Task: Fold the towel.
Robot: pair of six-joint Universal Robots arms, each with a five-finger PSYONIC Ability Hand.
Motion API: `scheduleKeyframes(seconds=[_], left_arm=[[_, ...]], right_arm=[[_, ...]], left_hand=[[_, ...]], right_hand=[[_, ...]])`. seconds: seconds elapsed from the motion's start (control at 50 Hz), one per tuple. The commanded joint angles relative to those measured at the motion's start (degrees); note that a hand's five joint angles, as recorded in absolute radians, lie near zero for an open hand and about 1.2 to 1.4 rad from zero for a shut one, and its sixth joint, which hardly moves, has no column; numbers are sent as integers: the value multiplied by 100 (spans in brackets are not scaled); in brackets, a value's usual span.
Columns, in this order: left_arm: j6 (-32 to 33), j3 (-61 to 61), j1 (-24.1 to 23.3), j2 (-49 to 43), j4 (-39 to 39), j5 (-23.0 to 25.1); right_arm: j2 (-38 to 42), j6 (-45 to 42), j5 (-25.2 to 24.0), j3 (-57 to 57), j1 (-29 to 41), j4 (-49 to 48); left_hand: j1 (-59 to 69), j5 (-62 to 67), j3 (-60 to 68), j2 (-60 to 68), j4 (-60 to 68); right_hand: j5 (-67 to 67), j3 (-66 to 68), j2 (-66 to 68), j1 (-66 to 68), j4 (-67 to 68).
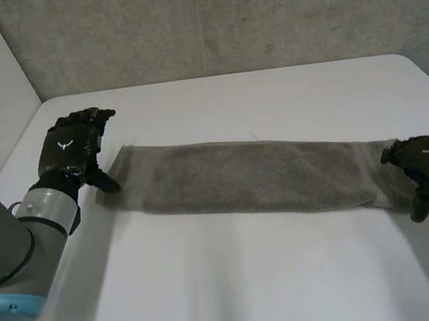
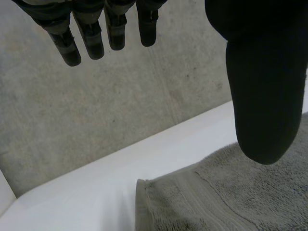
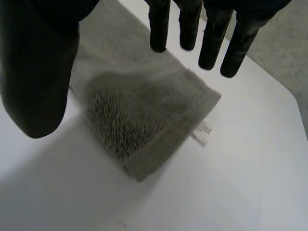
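One long grey-green terry towel [image 1: 256, 177] lies flat as a narrow strip across the white tabletop [image 1: 245, 282], in front of a grey concrete wall [image 1: 221, 19]. There are two black hands. The left hand [image 1: 72, 150] is at the towel's left end and the right hand [image 1: 427, 159] at its right end. Both have straight fingers and hold nothing.

Towel [image 1: 256, 177]: terry cloth, nubby looped pile, matt, flat woven border. Worktop [image 1: 253, 281]: smooth, faint sheen. Wall [image 1: 221, 19]: rough, pitted matt concrete.
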Motion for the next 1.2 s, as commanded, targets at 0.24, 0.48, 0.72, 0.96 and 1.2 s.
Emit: scheduleKeyframes(seconds=[0.24,0.48,0.72,0.96,1.2], left_arm=[[-21,-305,28,-7,522,-15],[-30,-323,19,2,522,-32],[-21,-393,28,81,540,-15],[5,-428,10,90,584,-15],[41,-174,-235,-191,557,29]], right_arm=[[900,-21,557,-111,-78,-1117],[575,-1328,986,-830,-798,-1196],[521,-2052,1409,-2544,1640,-1222],[2174,-2113,926,-3477,4439,-1213],[2397,-1790,1627,-3548,4932,-1091]], left_hand=[[105,-11,121,114,126],[88,-27,104,97,110],[88,-27,104,97,110],[88,-27,104,97,110],[4,-112,20,13,26]], right_hand=[[6298,6351,6401,6311,6383],[6298,6352,6401,6311,6383],[6298,6352,6401,6311,6383],[6298,6352,6401,6311,6383],[-702,-648,-599,-689,-617]])
